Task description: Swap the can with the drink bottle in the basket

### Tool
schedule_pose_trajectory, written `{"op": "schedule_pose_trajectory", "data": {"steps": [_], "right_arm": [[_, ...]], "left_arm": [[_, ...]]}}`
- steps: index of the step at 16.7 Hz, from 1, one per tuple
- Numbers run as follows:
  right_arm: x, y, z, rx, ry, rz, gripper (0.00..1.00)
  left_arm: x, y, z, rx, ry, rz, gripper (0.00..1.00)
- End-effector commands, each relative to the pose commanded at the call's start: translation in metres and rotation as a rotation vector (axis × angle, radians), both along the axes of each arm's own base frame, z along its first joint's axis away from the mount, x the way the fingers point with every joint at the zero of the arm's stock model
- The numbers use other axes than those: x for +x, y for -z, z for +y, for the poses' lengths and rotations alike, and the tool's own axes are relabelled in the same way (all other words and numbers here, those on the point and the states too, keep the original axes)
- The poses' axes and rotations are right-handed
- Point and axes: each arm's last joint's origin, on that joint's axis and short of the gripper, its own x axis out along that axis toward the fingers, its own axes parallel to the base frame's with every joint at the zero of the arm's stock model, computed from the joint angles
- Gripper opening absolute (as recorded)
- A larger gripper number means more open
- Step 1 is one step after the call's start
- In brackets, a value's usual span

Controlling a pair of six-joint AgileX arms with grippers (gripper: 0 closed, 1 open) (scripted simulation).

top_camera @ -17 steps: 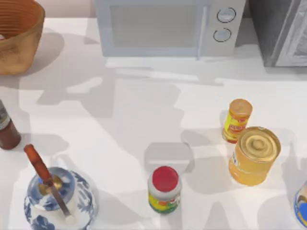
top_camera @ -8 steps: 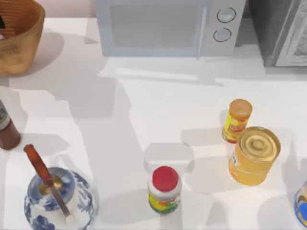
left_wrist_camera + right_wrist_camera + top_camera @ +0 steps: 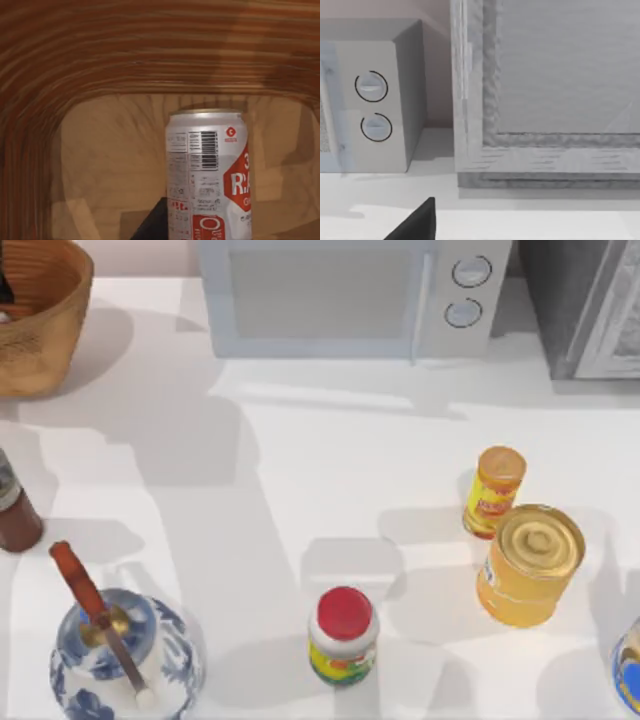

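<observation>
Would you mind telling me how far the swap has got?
Nothing swapped yet: the can stands on the table, the bottle in the basket. In hand: the left gripper is inside the basket beside the bottle. Left: lift the bottle out, put the can in. The right gripper idles near the microwave.

table middle (image 3: 330,470) open; jars crowd the front edge, basket (image 3: 45,335) at far left corner
</observation>
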Motion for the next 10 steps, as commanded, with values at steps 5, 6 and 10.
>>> {"op": "schedule_pose_trajectory", "data": {"steps": [5,6,10], "right_arm": [[0.0,0.0,0.0,0.0,0.0,0.0,1.0],[0.0,0.0,0.0,0.0,0.0,0.0,1.0],[0.0,0.0,0.0,0.0,0.0,0.0,1.0]], "left_arm": [[0.004,0.028,0.001,-0.013,-0.016,0.055,1.0],[0.006,0.032,0.0,-0.012,-0.016,0.054,1.0],[0.014,0.05,-0.003,-0.011,-0.015,0.053,1.0]]}}
